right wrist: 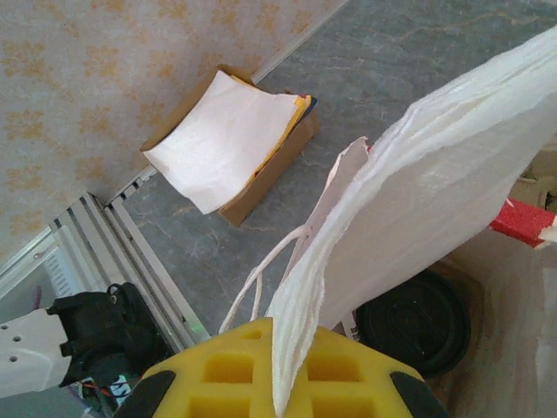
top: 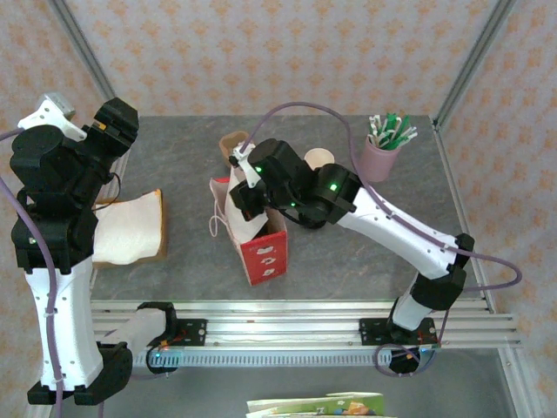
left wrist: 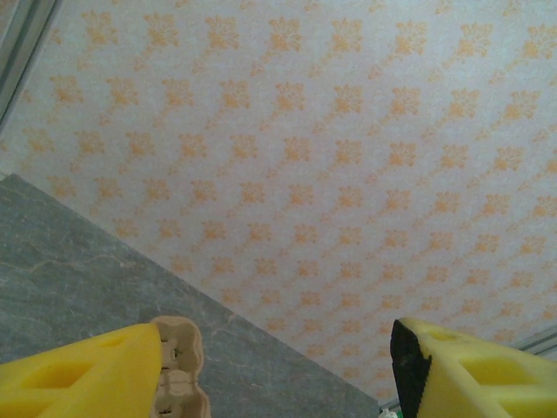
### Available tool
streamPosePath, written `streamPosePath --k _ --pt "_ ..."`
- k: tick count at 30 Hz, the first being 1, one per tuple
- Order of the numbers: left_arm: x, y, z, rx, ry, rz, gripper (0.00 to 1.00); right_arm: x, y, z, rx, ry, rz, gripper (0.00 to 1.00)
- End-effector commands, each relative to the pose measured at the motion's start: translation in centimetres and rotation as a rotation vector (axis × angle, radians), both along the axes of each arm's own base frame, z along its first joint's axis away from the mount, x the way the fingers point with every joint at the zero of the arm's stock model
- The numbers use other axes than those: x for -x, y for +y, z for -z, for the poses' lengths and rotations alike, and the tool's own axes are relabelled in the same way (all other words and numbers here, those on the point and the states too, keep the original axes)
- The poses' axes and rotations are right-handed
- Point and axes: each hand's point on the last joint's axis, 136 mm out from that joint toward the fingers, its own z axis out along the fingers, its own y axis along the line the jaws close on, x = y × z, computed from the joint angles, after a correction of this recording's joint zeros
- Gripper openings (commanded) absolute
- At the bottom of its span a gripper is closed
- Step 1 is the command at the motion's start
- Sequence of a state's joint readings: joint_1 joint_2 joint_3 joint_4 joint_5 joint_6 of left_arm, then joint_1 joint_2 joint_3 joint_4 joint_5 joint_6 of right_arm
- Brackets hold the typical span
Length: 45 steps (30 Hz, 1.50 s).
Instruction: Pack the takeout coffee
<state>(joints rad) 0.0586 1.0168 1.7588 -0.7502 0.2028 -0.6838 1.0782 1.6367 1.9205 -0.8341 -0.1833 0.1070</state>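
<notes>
Right wrist view: right pincer [right wrist: 277, 370] is clamped on a layered stack of white napkins, with the paper pinched in the seam between the yellow fingers [right wrist: 218, 374]. The fingertips themselves are cut off by the bottom edge. Thin white bag handles [right wrist: 261, 279] hang just beside the grip. The takeout coffee [right wrist: 413, 322] sits down inside the bag. Its black lid is partly covered by the napkins, and its cup wall is hidden by the bag. A red strip of the bag's outside pokes in at the right.

Top external view: the bag stands upright mid-bench, with the right arm over its mouth. A brown tray of white napkins [top: 130, 228] lies at the left edge of the bench [top: 348, 252]. A pink cup of stirrers [top: 383, 150] stands at the far right corner. A lidless cup and a brown cup carrier behind the bag are partly blocked by the arm.

Left wrist view: left pincer [left wrist: 278, 370] is spread wide with nothing between its fingers, aimed at the patterned wall. A beige ridged bit [left wrist: 178, 370] by one finger is too cropped to identify.
</notes>
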Motion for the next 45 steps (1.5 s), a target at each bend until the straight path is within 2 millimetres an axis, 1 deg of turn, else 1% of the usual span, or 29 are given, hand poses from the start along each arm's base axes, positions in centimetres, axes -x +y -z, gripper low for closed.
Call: streamPosePath --k 1,5,8,18,20,24,27,29,32,37,42,45 --pt "0.2 -0.4 -1.1 -0.006 -0.036 0.019 0.69 -1.8 -0.1 1.3 0.024 -0.041 0.015 0.00" --pt "0.2 -0.3 -1.1 -0.011 -0.035 0.018 0.69 -3.0 -0.6 3.9 0.083 -0.015 0.049 0.00" --pt "0.0 -0.3 -0.9 -0.011 -0.031 0.018 0.69 -3.2 -0.8 5.6 0.128 -0.003 0.062 0.00" --pt "-0.3 -0.3 -0.4 -0.012 -0.023 0.019 0.69 -3.2 -1.2 9.1 0.216 0.040 0.069 0.00" --pt "-0.4 -0.4 -0.3 -0.010 -0.021 0.021 0.69 -2.9 -1.4 9.1 0.223 0.054 0.064 0.00" --pt "-0.4 -0.4 -0.4 -0.009 -0.025 0.021 0.69 -1.8 -2.0 8.0 0.195 0.075 0.042 0.00" --pt "-0.4 -0.3 -0.4 -0.009 -0.026 0.019 0.69 -0.6 -2.3 7.1 0.156 0.079 0.010 0.00" --pt "-0.4 -0.4 -0.4 -0.007 -0.027 0.020 0.69 0.3 -2.5 6.9 0.144 0.084 -0.024 0.00" --pt "-0.5 -0.3 -0.5 -0.005 -0.028 0.019 0.69 1.1 -2.9 6.9 0.155 0.086 -0.046 0.00" --pt "-0.5 -0.3 -0.6 -0.005 -0.030 0.017 0.69 1.0 -2.9 7.2 0.165 0.081 -0.047 0.00" --pt "-0.5 -0.3 -0.5 -0.005 -0.027 0.015 0.69 0.2 -2.2 8.4 0.194 0.091 -0.025 0.01" --pt "-0.5 -0.2 -0.4 -0.005 -0.024 0.013 0.69 -0.7 -2.0 9.6 0.221 0.094 0.020 0.01"
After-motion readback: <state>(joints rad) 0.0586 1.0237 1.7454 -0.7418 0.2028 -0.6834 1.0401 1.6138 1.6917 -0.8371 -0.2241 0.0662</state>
